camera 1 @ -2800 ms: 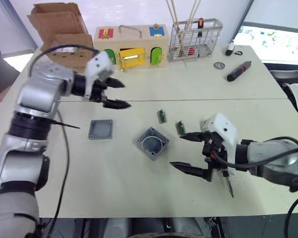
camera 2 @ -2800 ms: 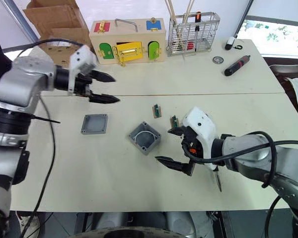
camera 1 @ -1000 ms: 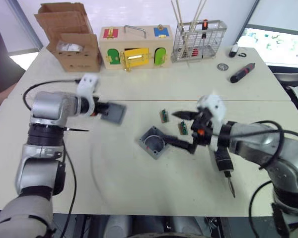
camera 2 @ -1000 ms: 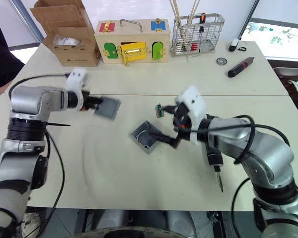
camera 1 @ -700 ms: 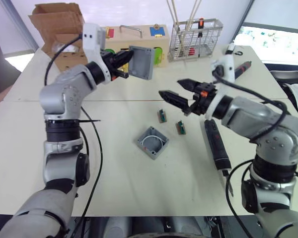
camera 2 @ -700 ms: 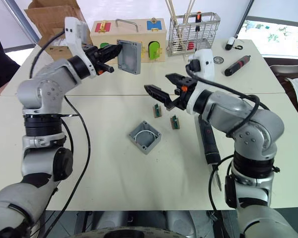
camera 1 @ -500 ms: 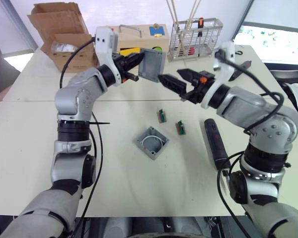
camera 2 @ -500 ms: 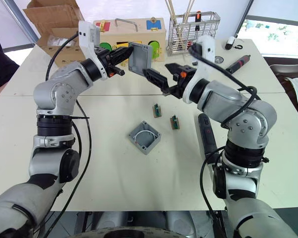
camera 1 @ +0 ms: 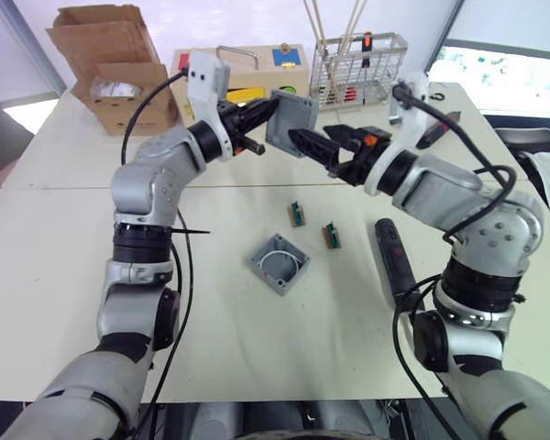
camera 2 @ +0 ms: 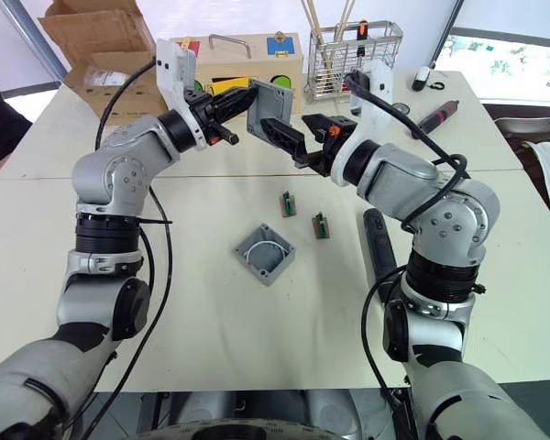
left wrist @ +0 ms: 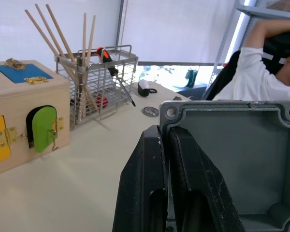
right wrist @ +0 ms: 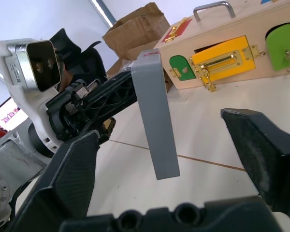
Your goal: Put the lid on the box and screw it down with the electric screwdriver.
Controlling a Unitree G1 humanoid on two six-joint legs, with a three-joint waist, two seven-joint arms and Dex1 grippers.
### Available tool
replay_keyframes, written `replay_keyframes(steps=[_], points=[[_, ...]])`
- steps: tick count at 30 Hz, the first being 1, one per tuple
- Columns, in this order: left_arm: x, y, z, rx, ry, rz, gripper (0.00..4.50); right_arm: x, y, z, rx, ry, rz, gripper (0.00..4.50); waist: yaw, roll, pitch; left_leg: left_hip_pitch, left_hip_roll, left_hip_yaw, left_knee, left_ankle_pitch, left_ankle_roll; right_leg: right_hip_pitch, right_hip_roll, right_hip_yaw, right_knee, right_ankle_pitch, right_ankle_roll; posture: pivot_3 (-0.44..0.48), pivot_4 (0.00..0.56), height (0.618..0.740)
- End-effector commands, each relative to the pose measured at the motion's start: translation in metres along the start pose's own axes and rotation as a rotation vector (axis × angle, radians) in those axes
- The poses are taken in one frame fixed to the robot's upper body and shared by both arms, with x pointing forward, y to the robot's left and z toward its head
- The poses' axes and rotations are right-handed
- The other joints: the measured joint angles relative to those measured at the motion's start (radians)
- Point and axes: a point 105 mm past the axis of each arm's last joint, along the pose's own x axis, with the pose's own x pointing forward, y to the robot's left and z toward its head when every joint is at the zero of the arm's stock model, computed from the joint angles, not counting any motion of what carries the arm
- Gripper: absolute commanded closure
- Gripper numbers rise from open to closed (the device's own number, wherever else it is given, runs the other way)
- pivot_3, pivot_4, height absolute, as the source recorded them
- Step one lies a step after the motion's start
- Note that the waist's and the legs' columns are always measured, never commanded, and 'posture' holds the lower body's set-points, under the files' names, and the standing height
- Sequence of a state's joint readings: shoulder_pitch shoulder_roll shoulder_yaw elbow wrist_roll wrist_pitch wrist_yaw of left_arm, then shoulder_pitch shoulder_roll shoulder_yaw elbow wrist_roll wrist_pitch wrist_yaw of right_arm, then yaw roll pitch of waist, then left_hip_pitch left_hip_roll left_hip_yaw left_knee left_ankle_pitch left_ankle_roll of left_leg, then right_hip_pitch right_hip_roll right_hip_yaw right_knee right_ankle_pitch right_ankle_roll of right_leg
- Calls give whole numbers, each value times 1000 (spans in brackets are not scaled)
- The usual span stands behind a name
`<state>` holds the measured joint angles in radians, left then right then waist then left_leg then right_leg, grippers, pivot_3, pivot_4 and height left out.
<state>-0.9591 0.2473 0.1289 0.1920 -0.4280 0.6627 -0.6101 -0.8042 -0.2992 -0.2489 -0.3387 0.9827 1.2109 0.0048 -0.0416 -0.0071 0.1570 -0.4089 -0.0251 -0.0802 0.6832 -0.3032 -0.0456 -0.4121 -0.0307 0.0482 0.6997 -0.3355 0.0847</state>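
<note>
Lid [camera 1: 291, 123] first: in the head views it hangs in the air above the far half of the pale tabletop [camera 1: 220, 312], pinched by one edge in the left hand [camera 1: 268, 117], another edge turned toward the right hand [camera 1: 319, 145], whose two black fingers are spread wide with their tips just beside the plate and not touching it. Below them the box [camera 1: 280, 264] sits open side up near the middle of the tabletop with bare surface all round it; two small green circuit boards [camera 1: 298, 214] lie just beyond it, and the electric screwdriver [camera 1: 396, 262] lies flat to its right, well apart. Along the far edge stand a brown cardboard carton [camera 1: 119, 64], a wooden latch box [camera 1: 247, 69] with coloured doors, and a wire basket [camera 1: 357, 62] holding sticks; a smaller black-and-red screwdriver [camera 2: 437, 117] lies near the far right corner. A seam runs across the tabletop between two joined boards. In the left wrist view the fingers [left wrist: 150, 188] press together on the lid's rim, its hollow inner side and corner screw holes showing, and a person in a white sleeve [left wrist: 253, 72] sits beyond by a bright window. In the right wrist view the lid appears edge-on between the parted fingers [right wrist: 261, 150], with open room on both sides. No writing is legible.
</note>
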Motion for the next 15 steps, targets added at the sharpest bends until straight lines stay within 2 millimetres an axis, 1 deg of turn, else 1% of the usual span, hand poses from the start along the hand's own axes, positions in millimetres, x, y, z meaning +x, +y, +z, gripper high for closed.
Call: replay_keyframes(steps=[1,5,9,15], points=[[0,-14,20,39,-61,-56,4500,0,6,12,-27,-52,12,1337,-3,0,0,0,0,0,0,0,0,0,0,0,0,0,0,0,150,740],[-1,-14,20,38,-61,-58,4500,1,6,12,-31,-54,13,2595,-3,0,0,0,0,0,0,0,0,0,0,0,0,0,0,0,150,740],[-2,-18,23,26,-72,-74,4500,2,4,9,-31,-44,-2,4396,-3,0,0,0,0,0,0,0,0,0,0,0,0,0,0,0,150,740],[-6,-20,23,13,-69,-98,4500,2,1,8,-28,-45,-18,4392,-3,0,0,0,0,0,0,0,0,0,0,0,0,0,0,0,150,740]])
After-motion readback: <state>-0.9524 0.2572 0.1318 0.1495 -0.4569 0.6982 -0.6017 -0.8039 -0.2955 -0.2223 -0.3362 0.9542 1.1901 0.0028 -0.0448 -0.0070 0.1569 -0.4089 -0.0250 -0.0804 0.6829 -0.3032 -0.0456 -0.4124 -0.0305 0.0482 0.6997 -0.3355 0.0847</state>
